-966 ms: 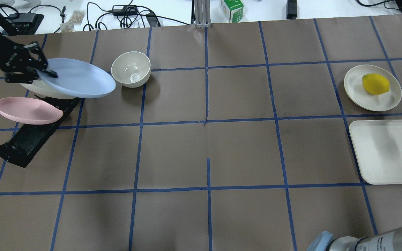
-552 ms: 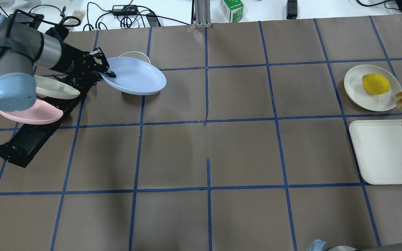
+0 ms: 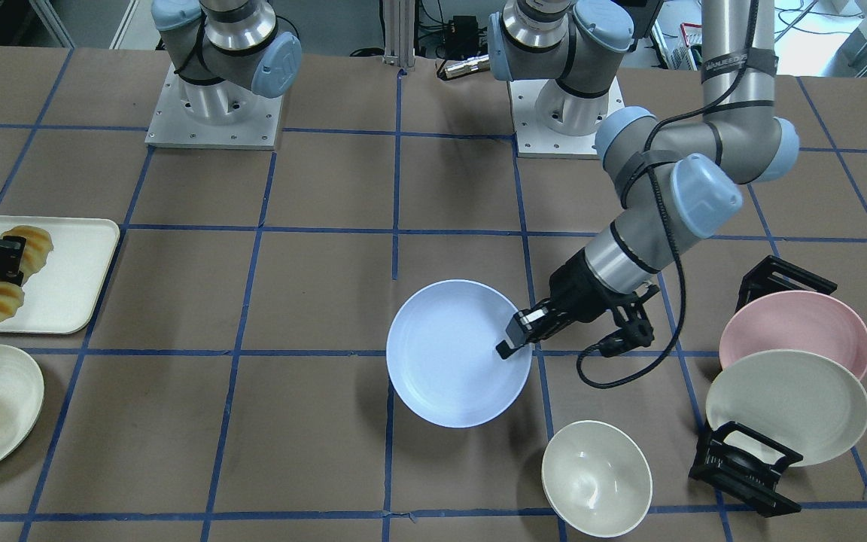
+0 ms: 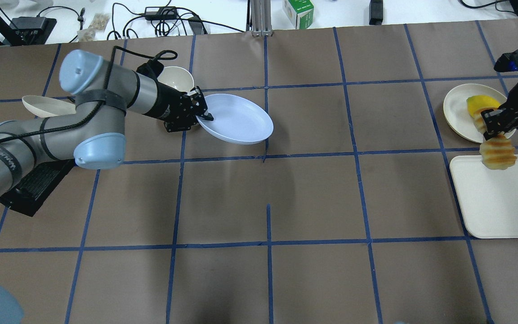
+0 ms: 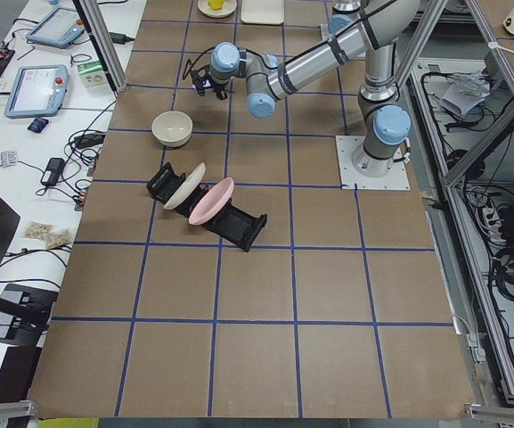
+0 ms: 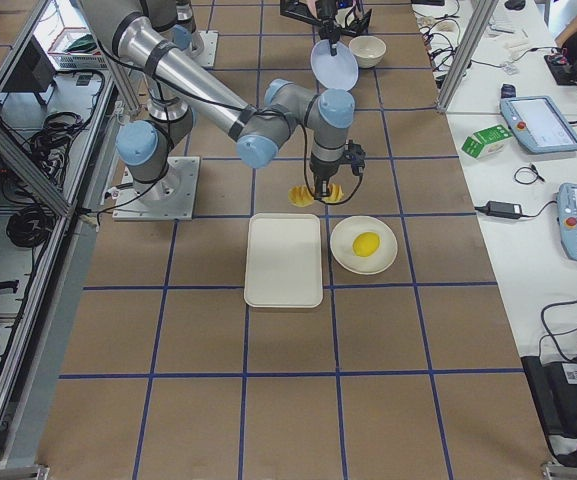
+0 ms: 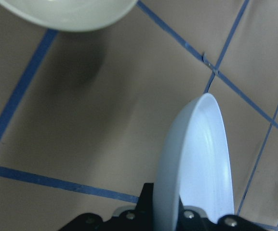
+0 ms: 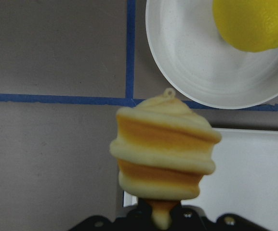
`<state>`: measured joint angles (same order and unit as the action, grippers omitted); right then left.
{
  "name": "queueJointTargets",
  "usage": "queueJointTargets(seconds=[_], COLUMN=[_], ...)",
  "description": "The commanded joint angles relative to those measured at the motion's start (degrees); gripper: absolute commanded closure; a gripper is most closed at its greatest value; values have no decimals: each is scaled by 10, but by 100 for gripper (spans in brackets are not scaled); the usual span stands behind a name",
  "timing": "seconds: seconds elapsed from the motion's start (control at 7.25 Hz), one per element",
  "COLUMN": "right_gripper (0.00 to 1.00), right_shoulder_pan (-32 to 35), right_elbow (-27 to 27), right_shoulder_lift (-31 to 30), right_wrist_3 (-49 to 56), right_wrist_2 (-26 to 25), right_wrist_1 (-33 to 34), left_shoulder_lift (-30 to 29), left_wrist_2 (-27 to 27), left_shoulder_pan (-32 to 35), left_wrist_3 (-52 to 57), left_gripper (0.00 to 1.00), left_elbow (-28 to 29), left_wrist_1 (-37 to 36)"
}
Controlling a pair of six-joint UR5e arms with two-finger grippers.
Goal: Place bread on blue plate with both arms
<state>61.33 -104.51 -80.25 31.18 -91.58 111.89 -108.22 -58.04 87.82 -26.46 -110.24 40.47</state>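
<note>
Brown paper tabletop with blue tape grid, nothing fancy. Gripping blue plate by its rim with left gripper, clamping tight, holding it tilted off surface near table middle, just beside white bowl. Pinching bread in right gripper, dangling it in mid-air over cream tray edge, not touching, near lemon on small plate.

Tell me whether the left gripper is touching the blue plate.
Touching. The left wrist view shows the rim of the blue plate wedged between the jaws of the left gripper. The front-facing view shows them pinching that same rim.
</note>
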Motion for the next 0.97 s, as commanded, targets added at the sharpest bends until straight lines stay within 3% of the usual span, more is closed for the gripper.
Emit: queueJointTargets(seconds=[0.0, 0.28, 0.55, 0.69, 0.83], right_gripper=[97, 97, 98, 98, 98], right_shoulder_pan=[2, 18, 75, 81, 86], right_elbow=[-3, 0, -3, -6, -18], right_shoulder_lift=[4, 1, -8, -8, -8], right_wrist_3=[-8, -30, -75, -88, -89], right_wrist_2=[5, 36, 74, 78, 84], right_wrist_1=[-6, -31, -38, -40, -41], left_shoulder_lift=[-33, -57, -77, -88, -96], left_wrist_2=[2, 2, 3, 2, -1], left_shoulder_pan=[38, 66, 75, 75, 75], left_wrist_3=[-3, -3, -4, -4, -3], left_gripper=[100, 100, 100, 100, 69], left_elbow=[-1, -1, 5, 6, 14], left_wrist_1=[-26, -28, -39, -70, -86])
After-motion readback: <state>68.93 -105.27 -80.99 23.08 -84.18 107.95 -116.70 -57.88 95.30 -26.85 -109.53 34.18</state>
